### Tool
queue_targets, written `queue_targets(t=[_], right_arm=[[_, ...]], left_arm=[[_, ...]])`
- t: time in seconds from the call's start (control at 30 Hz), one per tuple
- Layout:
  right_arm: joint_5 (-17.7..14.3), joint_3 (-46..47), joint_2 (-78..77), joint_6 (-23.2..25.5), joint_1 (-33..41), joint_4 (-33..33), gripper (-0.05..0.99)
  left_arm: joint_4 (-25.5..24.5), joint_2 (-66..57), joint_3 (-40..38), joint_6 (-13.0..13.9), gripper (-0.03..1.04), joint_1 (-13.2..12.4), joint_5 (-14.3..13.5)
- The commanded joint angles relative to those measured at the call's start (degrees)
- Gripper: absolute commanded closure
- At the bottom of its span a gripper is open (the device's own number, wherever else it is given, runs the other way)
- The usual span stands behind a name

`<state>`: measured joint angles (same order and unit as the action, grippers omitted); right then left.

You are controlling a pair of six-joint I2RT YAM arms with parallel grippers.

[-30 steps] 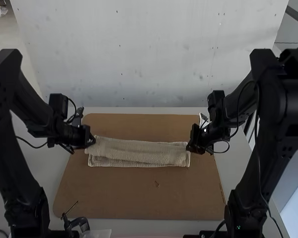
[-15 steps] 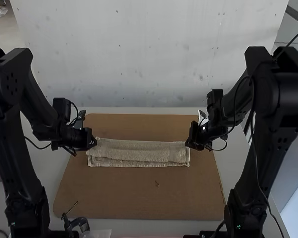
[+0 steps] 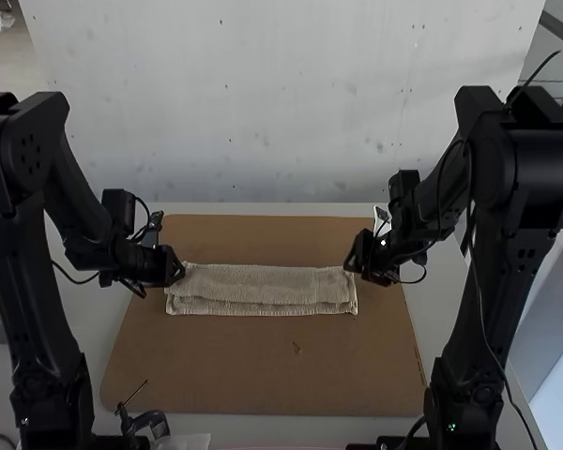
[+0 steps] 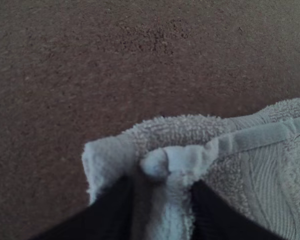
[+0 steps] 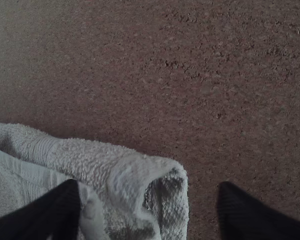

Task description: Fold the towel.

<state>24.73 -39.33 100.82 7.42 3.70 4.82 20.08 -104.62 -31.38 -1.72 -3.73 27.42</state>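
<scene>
High view: R gripper shifted to far R corner of folded beige terry towel, jaws wide; L gripper narrow, prob. holding towel's L end. Next fold needs R grip.

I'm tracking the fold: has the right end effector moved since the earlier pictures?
Yes. Against the brown board in the high view, the right end effector has shifted slightly toward the view's left and top.

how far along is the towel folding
Done: the towel lies in a long, layered strip on the board. In hand: the left gripper is at one end, the right gripper, open, at the other. Remaining: perhaps squaring the near edge, where a lower layer sticks out, and folding the strip shorter.
</scene>
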Motion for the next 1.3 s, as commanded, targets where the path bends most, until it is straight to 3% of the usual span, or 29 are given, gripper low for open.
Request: queue_targets(t=[0.0,0.03,0.13,0.17,0.43,0.63,0.93,1.27], right_arm=[[-1.26,-1.19,-0.27,-0.83,1.22,0.01,0.14],[-1.26,-1.10,-0.71,-0.83,1.22,-0.16,0.10],[-1.26,-1.27,-2.99,-0.92,1.31,-1.39,-0.01],[-1.26,-1.27,-3.96,-1.00,1.22,-1.92,-0.01],[-1.26,-1.01,-13.63,-2.32,0.95,-9.92,-0.01],[-1.44,0.13,-8.71,-2.76,1.48,-10.71,-0.01],[-1.44,-3.82,-0.27,-2.15,6.23,-13.87,0.03],[-1.18,-7.07,4.13,-0.48,9.92,-14.49,0.03]], left_arm=[[0.40,0.64,-1.41,0.31,0.48,0.21,-1.49],[0.40,1.26,-1.23,0.40,0.42,0.47,-1.49],[0.40,4.51,-0.35,0.22,0.04,0.74,-1.49],[0.67,5.83,0.00,0.31,0.00,0.74,-1.58],[-0.04,15.32,0.97,0.31,0.00,-2.51,-1.40],[-2.59,24.81,1.93,0.40,0.00,-5.77,-0.70],[-5.05,35.01,4.48,1.80,0.00,-7.79,-0.70],[-5.13,37.03,6.06,2.16,0.00,-9.54,-0.17]])
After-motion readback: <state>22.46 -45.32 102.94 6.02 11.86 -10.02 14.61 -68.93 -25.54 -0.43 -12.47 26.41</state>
